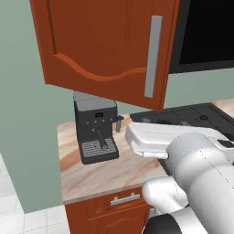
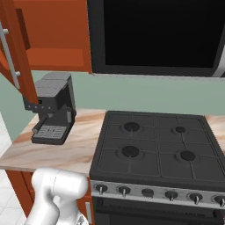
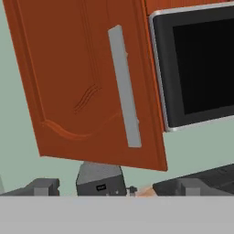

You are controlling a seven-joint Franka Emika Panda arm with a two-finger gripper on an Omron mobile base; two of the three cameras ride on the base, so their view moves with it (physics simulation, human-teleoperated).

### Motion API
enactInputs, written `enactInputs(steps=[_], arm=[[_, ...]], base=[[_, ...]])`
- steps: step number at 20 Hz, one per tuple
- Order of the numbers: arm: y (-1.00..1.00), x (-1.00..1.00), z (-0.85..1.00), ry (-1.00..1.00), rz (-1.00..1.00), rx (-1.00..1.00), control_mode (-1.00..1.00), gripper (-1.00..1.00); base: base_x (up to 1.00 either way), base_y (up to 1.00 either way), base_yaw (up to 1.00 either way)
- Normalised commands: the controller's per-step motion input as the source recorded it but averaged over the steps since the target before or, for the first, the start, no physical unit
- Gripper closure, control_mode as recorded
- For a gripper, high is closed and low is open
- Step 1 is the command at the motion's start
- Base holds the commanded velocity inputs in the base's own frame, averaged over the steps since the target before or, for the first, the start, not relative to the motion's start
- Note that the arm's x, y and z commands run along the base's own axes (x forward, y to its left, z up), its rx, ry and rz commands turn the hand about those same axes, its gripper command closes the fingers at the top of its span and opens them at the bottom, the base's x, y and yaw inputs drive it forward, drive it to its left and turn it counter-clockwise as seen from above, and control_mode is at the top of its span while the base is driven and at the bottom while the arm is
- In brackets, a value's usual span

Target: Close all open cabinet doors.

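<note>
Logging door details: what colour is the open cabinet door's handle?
Grey, a plain bar handle on the reddish-brown door; clearest in the hand view.

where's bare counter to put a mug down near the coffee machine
Bare marble counter lies in front of the coffee machine, up to the stove edge, and a narrow strip on its left. The open cabinet door hangs above the machine.

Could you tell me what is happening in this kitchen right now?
A white robot arm faces a wall cabinet whose door stands open, swung out over the coffee machine on the counter. The right base view shows the cabinet's open inside beside the black microwave above the stove. The hand camera looks at the door's grey bar handle, which the gripper is not touching, so the door is not yet closed.
</note>
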Motion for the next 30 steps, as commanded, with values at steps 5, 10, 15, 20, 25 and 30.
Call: enactInputs(steps=[5,10,15,20,25,30], arm=[[0.00,0.43,0.00,-0.15,-0.02,0.06,-1.00,-1.00],[0.00,0.41,-0.14,-0.02,-0.02,0.00,-1.00,-1.00],[0.07,0.68,-0.18,0.00,0.00,0.00,-1.00,-1.00],[0.03,0.65,-0.22,0.00,0.00,0.01,-1.00,-1.00],[0.10,0.51,-0.27,-0.01,0.00,0.00,-1.00,-1.00],[0.10,0.43,-0.19,-0.02,0.00,0.00,-1.00,-1.00]], base=[[0.00,0.00,0.00],[0.00,0.00,0.00],[0.00,0.00,0.00],[0.00,0.00,0.00],[0.00,0.00,0.00],[0.00,0.00,0.00]])
